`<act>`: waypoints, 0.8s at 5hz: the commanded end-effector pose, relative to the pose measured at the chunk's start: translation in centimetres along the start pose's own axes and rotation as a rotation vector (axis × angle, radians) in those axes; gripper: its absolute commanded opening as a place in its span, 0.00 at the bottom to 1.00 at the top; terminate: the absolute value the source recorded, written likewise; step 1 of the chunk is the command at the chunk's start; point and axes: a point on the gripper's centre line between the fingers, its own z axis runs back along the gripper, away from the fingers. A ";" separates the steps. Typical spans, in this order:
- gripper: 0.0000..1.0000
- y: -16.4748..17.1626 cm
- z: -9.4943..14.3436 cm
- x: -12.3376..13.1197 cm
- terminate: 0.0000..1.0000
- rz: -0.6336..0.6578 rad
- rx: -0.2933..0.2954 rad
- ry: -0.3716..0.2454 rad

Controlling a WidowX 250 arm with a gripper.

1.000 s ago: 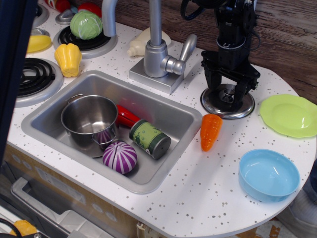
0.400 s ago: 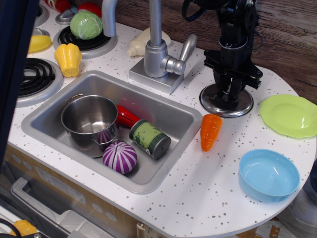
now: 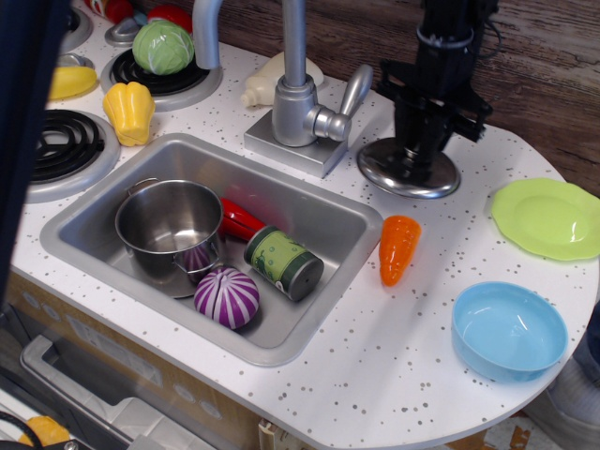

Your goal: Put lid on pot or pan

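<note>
Lid (image 3: 407, 171) gripped at its knob by the fingers (image 3: 418, 155), apparently raised off the bench (image 3: 394, 356). Pot (image 3: 171, 225) sits uncovered in sink (image 3: 309, 211), left; carry and placement remain.

I have one fixed view, set high off the counter's (image 3: 375, 356) near edge and tilted down toward the far wooden wall (image 3: 553, 66). It sits fairly close: the sink (image 3: 309, 211) fills the middle, stove burners (image 3: 66, 145) run off the left, and the arm's upper part is cut off at the top.
</note>
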 end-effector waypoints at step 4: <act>0.00 11.0 0.6 -12.8 0.00 0.080 0.087 -0.145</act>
